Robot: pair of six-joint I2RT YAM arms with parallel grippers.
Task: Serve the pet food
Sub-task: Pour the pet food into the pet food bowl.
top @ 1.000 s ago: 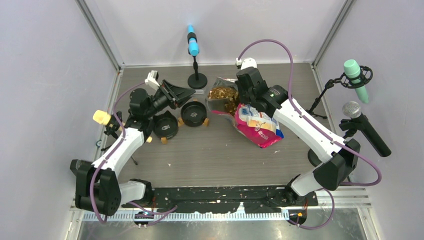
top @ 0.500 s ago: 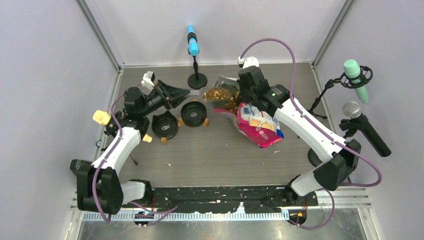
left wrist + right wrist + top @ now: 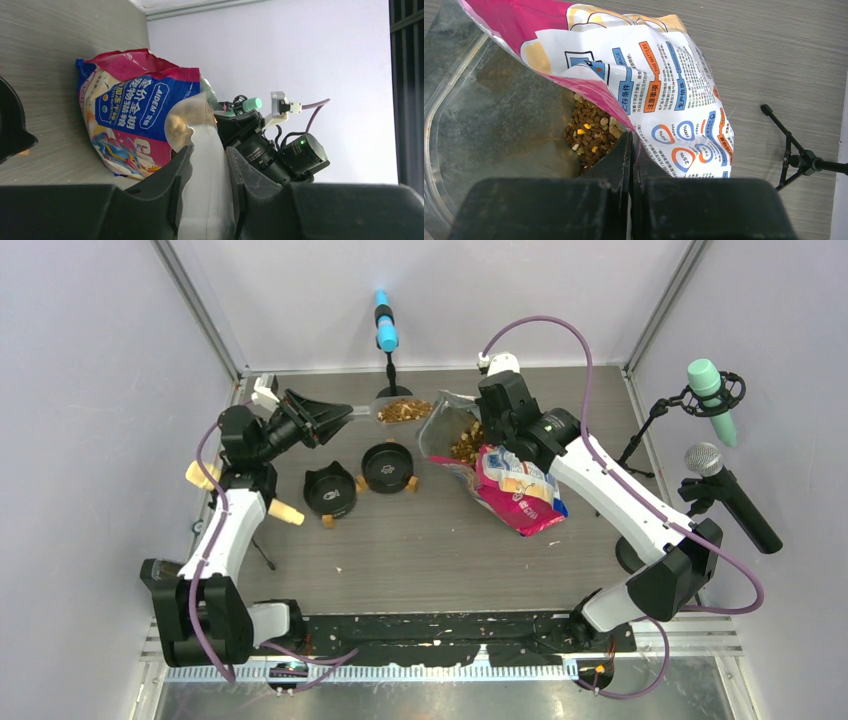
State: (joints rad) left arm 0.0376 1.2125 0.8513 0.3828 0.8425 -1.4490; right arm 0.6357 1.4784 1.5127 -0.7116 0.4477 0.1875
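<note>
Your left tool (image 3: 207, 167), closed on the handle of the scoop (image 3: 202, 132), has lifted its heap of pet food (image 3: 405, 410) clear of the bag (image 3: 515, 490) that your right tool (image 3: 631, 145) pinches open, so it now needs carrying to a bowl (image 3: 388, 468).
</note>
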